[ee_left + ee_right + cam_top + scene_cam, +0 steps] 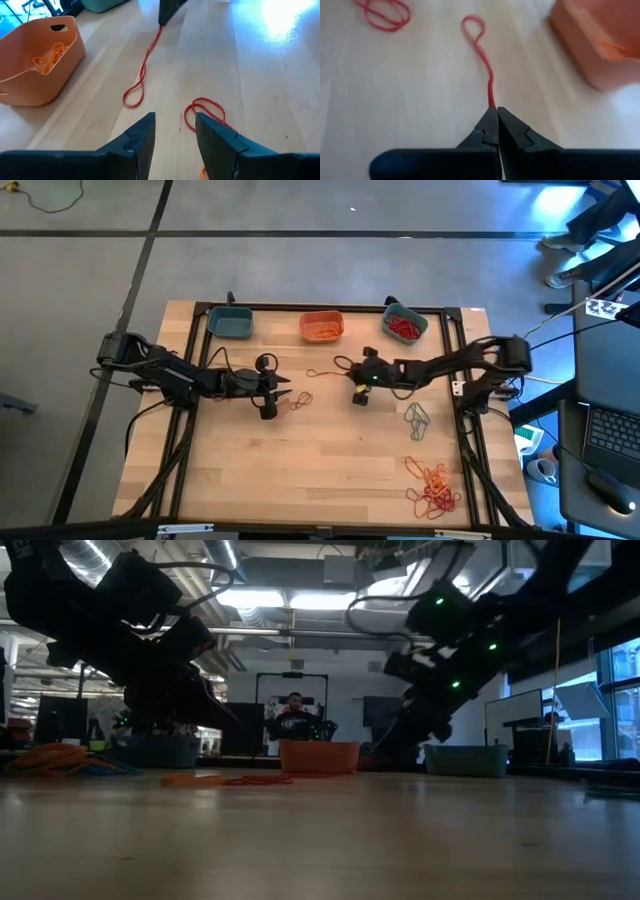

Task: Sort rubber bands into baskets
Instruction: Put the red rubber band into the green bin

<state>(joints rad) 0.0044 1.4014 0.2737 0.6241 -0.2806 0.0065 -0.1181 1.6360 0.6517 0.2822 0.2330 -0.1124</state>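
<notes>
the right gripper (496, 111) is clenched on one end of a thin red rubber band (481, 50) stretched along the pale wooden table (330, 470), centre of the high view, just below the small orange plastic basket (321, 326). the left gripper (175, 125) stands released left of centre, a second red rubber band loop (205, 112) lying on the table just beyond its fingertips.

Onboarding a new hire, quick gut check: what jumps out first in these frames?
The right gripper, shut on a red rubber band, near mid-table just in front of the orange basket. The left gripper hovers open beside another red band. A tangle of orange bands lies at the near right corner.
</notes>
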